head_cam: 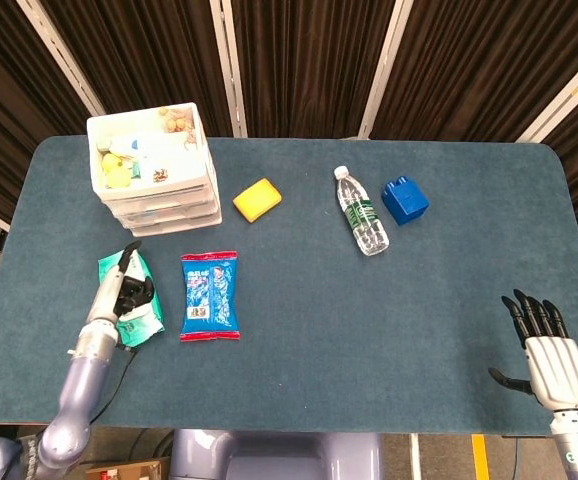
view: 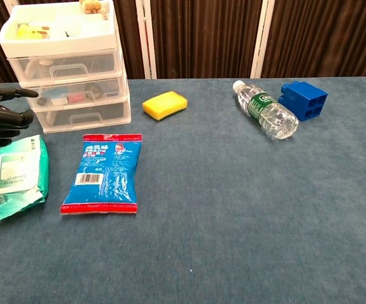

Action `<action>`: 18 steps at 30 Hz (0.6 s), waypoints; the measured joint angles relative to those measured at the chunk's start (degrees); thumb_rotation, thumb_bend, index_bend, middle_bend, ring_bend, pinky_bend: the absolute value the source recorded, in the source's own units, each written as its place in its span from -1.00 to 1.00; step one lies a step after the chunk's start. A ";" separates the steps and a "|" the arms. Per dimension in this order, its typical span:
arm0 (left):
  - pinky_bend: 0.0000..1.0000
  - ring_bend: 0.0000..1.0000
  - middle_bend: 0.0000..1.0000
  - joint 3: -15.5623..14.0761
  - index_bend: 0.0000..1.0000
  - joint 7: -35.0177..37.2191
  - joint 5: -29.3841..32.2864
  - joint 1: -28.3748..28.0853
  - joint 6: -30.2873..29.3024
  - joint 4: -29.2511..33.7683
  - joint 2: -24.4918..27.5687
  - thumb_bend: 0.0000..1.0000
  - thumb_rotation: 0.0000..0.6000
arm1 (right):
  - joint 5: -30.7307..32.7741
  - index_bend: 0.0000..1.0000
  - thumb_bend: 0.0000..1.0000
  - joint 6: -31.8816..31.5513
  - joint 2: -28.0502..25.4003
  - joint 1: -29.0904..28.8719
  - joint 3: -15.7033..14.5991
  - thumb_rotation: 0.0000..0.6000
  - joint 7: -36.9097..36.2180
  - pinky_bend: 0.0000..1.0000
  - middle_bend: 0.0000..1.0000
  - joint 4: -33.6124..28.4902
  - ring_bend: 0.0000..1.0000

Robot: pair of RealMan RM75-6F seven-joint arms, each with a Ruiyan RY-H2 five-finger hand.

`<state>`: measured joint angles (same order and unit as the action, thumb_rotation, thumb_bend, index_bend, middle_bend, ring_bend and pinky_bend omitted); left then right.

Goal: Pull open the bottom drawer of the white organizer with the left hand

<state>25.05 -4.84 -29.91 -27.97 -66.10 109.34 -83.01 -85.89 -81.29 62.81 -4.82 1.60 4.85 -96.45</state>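
The white organizer (head_cam: 152, 165) (view: 69, 63) stands at the table's back left, with three clear drawers under an open top tray of small items. Its bottom drawer (head_cam: 176, 222) (view: 82, 116) is pushed in flush with the ones above. My left hand (head_cam: 125, 290) (view: 6, 113) hovers over the green wipes pack (head_cam: 129, 297) (view: 15, 177), in front of and left of the drawer, apart from it. Its dark fingers point toward the organizer and hold nothing. My right hand (head_cam: 549, 352) stays at the front right edge, fingers spread, empty; the chest view does not show it.
A blue snack bag (head_cam: 210, 295) (view: 104, 172) lies right of the wipes. A yellow sponge (head_cam: 257, 199) (view: 164, 104) sits just right of the organizer. A water bottle (head_cam: 360, 211) (view: 265, 109) and a blue block (head_cam: 404, 200) (view: 304, 100) lie further right.
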 measured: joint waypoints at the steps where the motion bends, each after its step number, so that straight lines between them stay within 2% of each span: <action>1: 0.83 0.82 0.95 0.45 -0.91 0.00 0.89 -0.55 0.12 -0.42 -0.43 0.31 1.00 | -0.07 -1.00 -0.80 -0.01 -0.02 0.00 -0.02 1.00 -0.07 -1.00 -1.00 -0.01 -1.00; 18: 0.83 0.83 0.95 5.02 -0.92 1.13 8.95 -6.29 0.54 -10.06 -6.34 0.31 1.00 | -0.50 -1.00 -0.80 0.33 -0.53 -0.10 -0.32 1.00 -1.80 -1.00 -1.00 -0.50 -1.00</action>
<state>30.07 -3.70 -20.96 -34.25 -65.56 99.29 -89.35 -86.38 -80.96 62.28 -4.92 1.28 3.05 -96.95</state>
